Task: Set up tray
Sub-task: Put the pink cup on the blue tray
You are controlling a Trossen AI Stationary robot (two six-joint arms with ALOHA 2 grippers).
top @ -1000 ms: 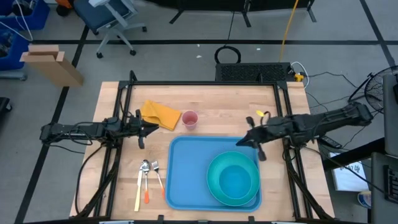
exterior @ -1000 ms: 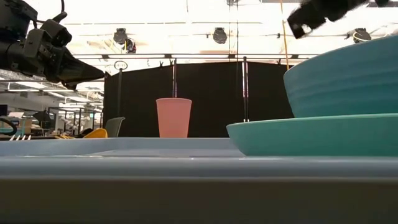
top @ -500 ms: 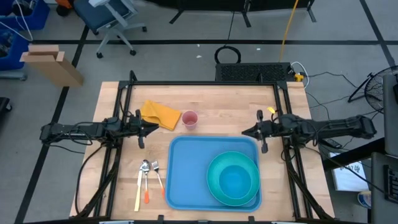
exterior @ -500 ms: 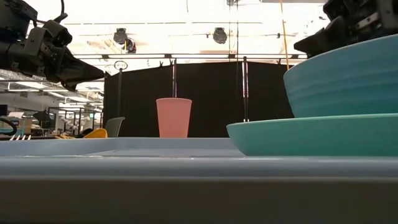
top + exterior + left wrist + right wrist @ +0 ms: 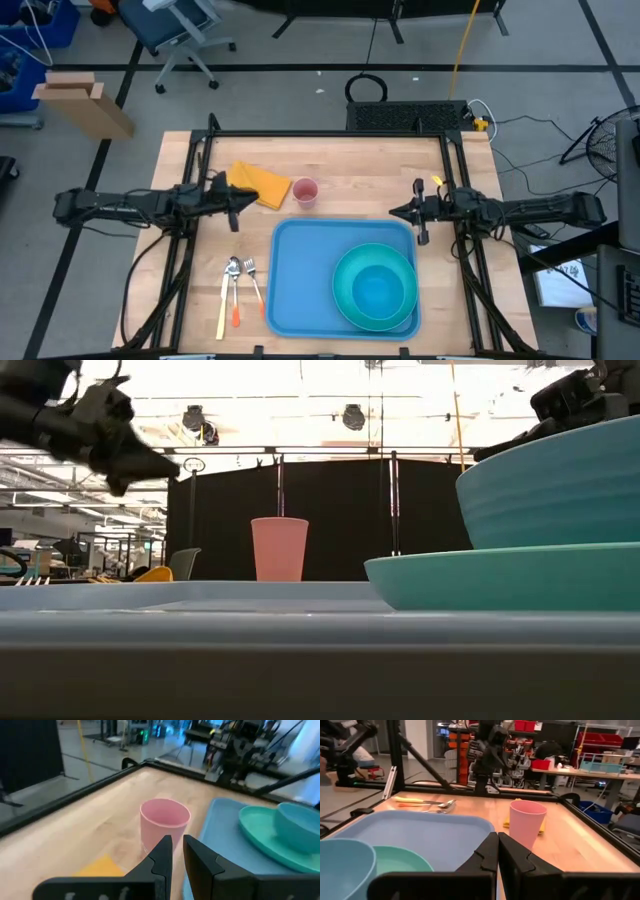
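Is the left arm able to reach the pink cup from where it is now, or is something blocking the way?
Probably yes. The left gripper hangs above the table, pointing toward the pink cup, with nothing standing between them. The yellow napkin lies flat beside that path, and the tray sits nearer the table's front edge.

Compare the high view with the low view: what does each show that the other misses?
Only the high view: all of the cutlery left of the tray, the yellow cloth, the whole tabletop, and both arms from above, with the left gripper and right gripper at the table's sides.

Only the low view: the room behind, with ceiling lights and a black curtain.

Both: tray, pink cup, bowl on plate.
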